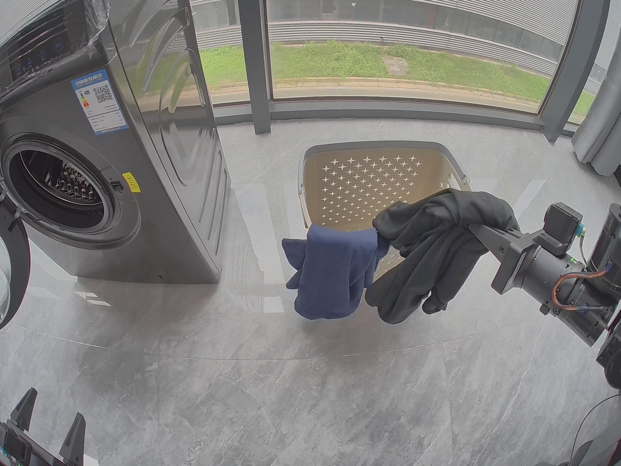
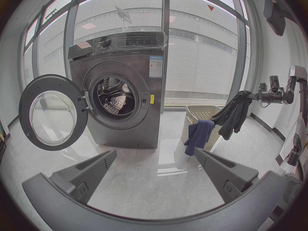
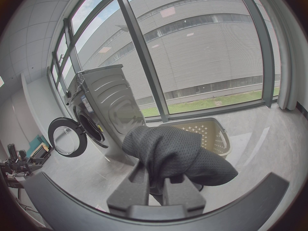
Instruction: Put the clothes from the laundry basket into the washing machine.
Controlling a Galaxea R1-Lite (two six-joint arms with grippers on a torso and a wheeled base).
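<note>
Open washer (image 1: 162, 131) at 9 o'clock, blue cloth (image 1: 333, 270) draped on the basket (image 1: 381, 145) rim; right jaws pinch a dark garment (image 1: 433, 241) drooping toward 7 o'clock, left jaws spread.

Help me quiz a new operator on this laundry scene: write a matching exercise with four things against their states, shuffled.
Things
1. dark grey knitted garment
2. navy blue cloth garment
3. round glass-windowed washing machine door
4. left gripper

States
A. swung wide on its hinge
B. fingers apart, holding nothing
C. draped over the rim of the beige perforated plastic laundry basket
D. clamped in the right gripper, held off the floor

Pairs: 1-D, 2-C, 3-A, 4-B
</note>
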